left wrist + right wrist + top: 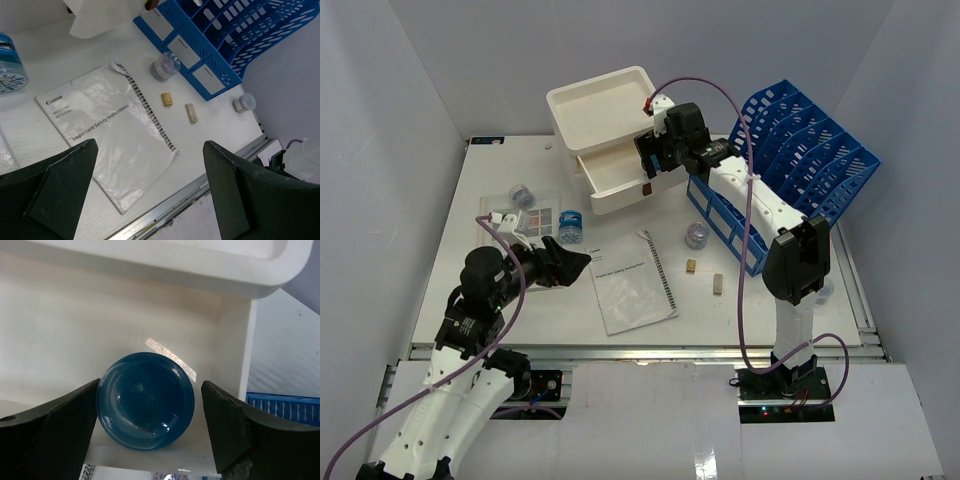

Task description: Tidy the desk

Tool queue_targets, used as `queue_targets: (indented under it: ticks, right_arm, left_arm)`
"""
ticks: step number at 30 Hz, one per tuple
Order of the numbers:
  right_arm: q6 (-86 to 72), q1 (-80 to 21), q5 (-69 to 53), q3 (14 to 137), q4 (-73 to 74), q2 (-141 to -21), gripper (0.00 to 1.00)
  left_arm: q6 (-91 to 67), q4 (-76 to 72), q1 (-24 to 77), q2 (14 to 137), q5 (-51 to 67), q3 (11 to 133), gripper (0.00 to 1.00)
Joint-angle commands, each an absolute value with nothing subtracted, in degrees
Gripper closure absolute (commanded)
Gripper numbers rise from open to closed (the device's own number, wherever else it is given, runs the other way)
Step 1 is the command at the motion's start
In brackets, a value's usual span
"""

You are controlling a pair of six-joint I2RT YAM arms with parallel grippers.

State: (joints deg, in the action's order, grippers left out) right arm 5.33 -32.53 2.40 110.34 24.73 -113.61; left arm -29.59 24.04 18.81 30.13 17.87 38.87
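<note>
The white desk (520,300) has a metal rail (200,185) along its front edge. A white drawer box (600,105) stands at the back with one drawer pulled out. My right gripper (652,155) is at an open drawer (75,330). It is open, its fingers either side of a round blue container (145,400) that rests in the drawer. The left finger is at the container's side and the right finger stands apart. My left gripper (578,265) is open and empty above the desk (50,55), by the left side of a booklet (100,130).
A blue file rack (800,150) stands at the right. The booklet (632,285) lies mid-desk. Two small tan blocks (691,266) (717,284) lie beside it. Small clear jars (522,193) (570,228) (696,235) and flat packs (535,220) are scattered.
</note>
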Motion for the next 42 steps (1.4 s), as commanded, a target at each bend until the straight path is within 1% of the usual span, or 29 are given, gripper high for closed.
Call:
queue_targets:
  ticks: [1, 3, 5, 6, 10, 12, 15, 20, 24, 35, 42]
  right_arm:
    - [3.4, -32.9, 0.6, 110.7, 22.4, -113.9, 0.23]
    - [2.8, -32.7, 0.4, 110.9, 22.4, -113.8, 0.34]
    - [2.1, -32.7, -1.5, 111.1, 22.2, -113.5, 0.49]
    - [1.4, -32.4, -2.3, 111.0, 21.8, -113.1, 0.53]
    - [-2.5, -31.0, -7.1, 111.4, 20.8, -111.5, 0.64]
    - [-5.6, -29.9, -10.4, 112.7, 20.7, -110.9, 0.67]
    - [-10.7, -26.4, -20.2, 114.5, 19.5, -110.4, 0.73]
    - [-19.2, -22.4, -34.4, 113.9, 14.3, -110.4, 0.75]
    - [-26.9, -20.8, -41.4, 114.1, 8.9, -112.6, 0.74]
    - [-44.0, -20.6, -49.6, 111.6, -7.0, -117.6, 0.74]
    - [-43.4, -20.4, -51.2, 111.3, -8.4, -118.0, 0.74]
  left_arm:
    - [-31.8, 18.4, 18.5, 34.0, 22.0, 42.1, 0.03]
    - [-32.3, 16.8, 18.5, 36.3, 22.9, 43.5, 0.03]
    - [-34.1, 14.1, 18.5, 38.6, 23.9, 45.3, 0.03]
    - [-35.1, 12.7, 18.5, 40.1, 24.6, 45.8, 0.03]
    - [-38.6, 6.9, 18.5, 48.1, 26.7, 49.7, 0.03]
    - [-39.2, 4.6, 18.5, 52.5, 27.8, 53.2, 0.02]
    - [-37.8, 3.9, 18.5, 59.4, 29.4, 59.5, 0.02]
    - [-34.7, 6.8, 18.5, 69.5, 29.4, 71.1, 0.02]
    - [-34.9, 7.7, 18.6, 76.2, 28.0, 76.8, 0.02]
    - [-36.4, 7.8, 18.6, 85.7, 23.9, 82.0, 0.02]
    - [-41.0, 5.8, 18.6, 90.5, 22.0, 86.1, 0.02]
